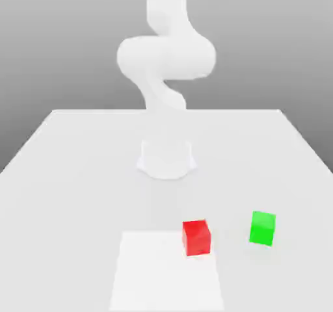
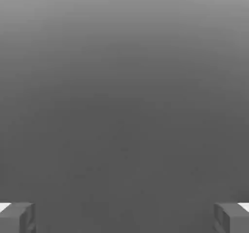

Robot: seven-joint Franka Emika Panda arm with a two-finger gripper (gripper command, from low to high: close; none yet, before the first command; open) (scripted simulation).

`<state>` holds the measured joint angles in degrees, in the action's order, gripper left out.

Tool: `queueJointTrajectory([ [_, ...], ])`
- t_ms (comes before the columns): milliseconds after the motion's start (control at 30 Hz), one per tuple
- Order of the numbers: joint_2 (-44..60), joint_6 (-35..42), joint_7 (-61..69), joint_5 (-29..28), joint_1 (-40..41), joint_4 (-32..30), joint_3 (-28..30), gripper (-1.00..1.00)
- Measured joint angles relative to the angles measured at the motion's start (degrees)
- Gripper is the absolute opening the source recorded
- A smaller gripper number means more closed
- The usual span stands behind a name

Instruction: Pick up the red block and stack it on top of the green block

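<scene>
- Two small blocks sit on a pale table (image 1: 84,194), one red and one green, with a gap between them and no contact
- The red block (image 1: 196,238) lies at the far corner of a white patch (image 1: 166,272) on the table, the corner toward the exterior view's right, and it hides that corner from sight
- The green block (image 1: 262,228) rests past the patch, nearer the exterior view's right side, and is set slightly farther back than the red one
- Both look like plain cubes of about the same size, each sitting flat with nothing on top, and they are turned at slightly different angles
- The gripper (image 2: 124,218) is spread wide, its two grey fingers (image 2: 13,220) well apart in the hand view, with nothing pinched between them
- Behind the fingers, the hand view has a smooth grey backdrop (image 2: 124,106), lighter in one part and darker in another
- The white robot arm (image 1: 166,57) stands on its round base (image 1: 166,161) at the middle of the table's width, behind both blocks, and it rises out of the exterior view at the top
- The red block is on the table surface, beside the green block rather than on it
</scene>
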<state>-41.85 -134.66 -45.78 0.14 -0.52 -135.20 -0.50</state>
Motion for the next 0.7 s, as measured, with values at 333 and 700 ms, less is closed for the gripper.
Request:
queueJointTrajectory([
  [333,19.3,-13.6,0.3,0.7,-2.3,-15.7,-2.6,0.00],
  [700,45.2,-32.4,-1.4,-1.4,-4.6,-28.4,-4.2,0.00],
])
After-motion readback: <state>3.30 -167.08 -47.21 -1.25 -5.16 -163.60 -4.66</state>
